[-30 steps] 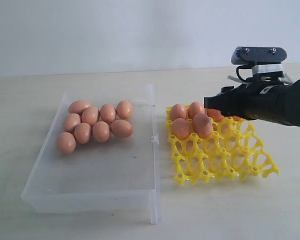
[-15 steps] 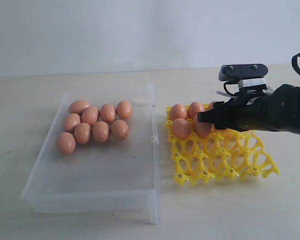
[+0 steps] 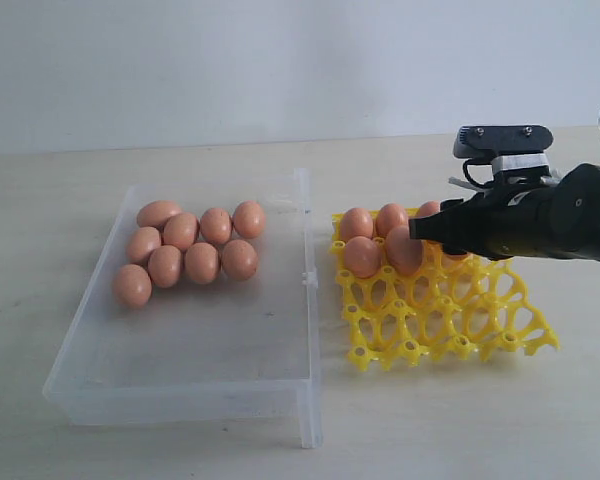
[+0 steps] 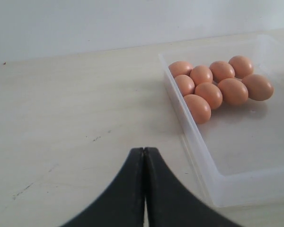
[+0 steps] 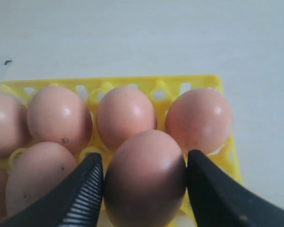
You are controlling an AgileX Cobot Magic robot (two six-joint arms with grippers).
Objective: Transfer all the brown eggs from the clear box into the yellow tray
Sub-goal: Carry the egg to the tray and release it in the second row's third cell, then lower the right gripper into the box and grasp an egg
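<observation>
My right gripper [image 5: 144, 158] is shut on a brown egg [image 5: 145, 175], one black finger against each side, low over the yellow tray [image 5: 199, 80]. In the exterior view the right gripper [image 3: 420, 228] hangs over the yellow tray's [image 3: 450, 320] far rows, where several brown eggs [image 3: 362, 256] sit. Several more brown eggs [image 3: 201, 263] lie bunched at the far left of the clear box [image 3: 180, 400]. My left gripper [image 4: 144, 150] is shut and empty above bare table beside the clear box [image 4: 227, 184]; it is out of the exterior view.
The tray's near rows [image 3: 430, 335] hold nothing. The box's near half [image 3: 200, 340] is bare plastic. A small clasp [image 3: 307, 280] juts from the box wall facing the tray. Pale table [image 3: 460, 430] surrounds both.
My right gripper came down and leftward over the tray with the egg, then eased slightly back to the right. Its jaws kept the same width. The box eggs stay bunched.
</observation>
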